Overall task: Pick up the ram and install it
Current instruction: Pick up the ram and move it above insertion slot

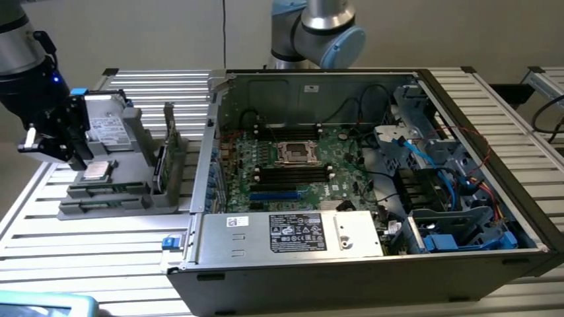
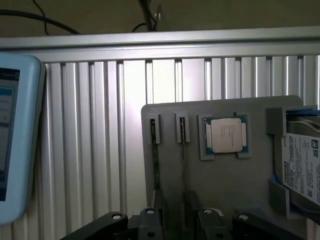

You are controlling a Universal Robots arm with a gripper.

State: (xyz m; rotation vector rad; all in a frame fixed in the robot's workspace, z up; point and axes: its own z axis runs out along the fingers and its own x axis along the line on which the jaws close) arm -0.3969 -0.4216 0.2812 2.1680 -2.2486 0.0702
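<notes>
Grey holder (image 2: pixel 225 185) under my gripper (image 2: pixel 181 226); jaws part open, nothing held. Step in hand: lining up for pick, not yet grasped. Target ram (image 2: pixel 155 160) stands on edge in holder slot, near my jaws, well apart from open case (image 1: pixel 291 89). Pick calls, I judge, for jaws centred across thin edge. Count: two sticks, one silver chip (image 2: pixel 225 135), one drive (image 2: pixel 302 170).
</notes>
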